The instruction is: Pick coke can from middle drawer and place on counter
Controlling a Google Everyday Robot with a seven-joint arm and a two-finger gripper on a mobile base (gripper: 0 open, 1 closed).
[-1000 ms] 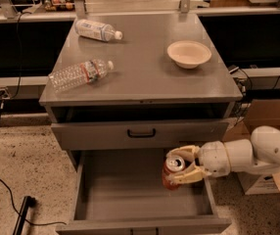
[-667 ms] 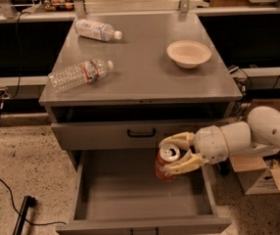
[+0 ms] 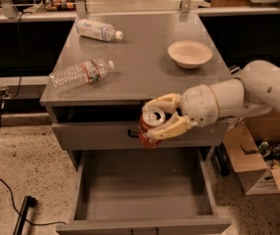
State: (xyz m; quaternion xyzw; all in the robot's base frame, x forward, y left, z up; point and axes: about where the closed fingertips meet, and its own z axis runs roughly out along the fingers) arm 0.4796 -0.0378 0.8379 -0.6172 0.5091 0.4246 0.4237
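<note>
Can (image 3: 149, 131): red, silver top up, upright, clamped at its sides between the two fingers of the gripper (image 3: 154, 122).
Location: in the air, clear of the drawer (image 3: 140, 192). It hangs in front of the shut drawer front above and just under the edge of the counter (image 3: 145, 67).
Change: a second ago it hung low over the drawer's right side. It is now higher and nearer the middle.
Meaning: the pick looks done and the lift is well along. The can's base must still rise past the counter edge before it can travel over the top.
Drawer: open, nothing on its floor.
Counter: front bottle (image 3: 81, 75) lying at left, rear bottle (image 3: 98, 30) lying at back, bowl (image 3: 189, 53) at right. The free patch at front centre is a likely landing spot.
</note>
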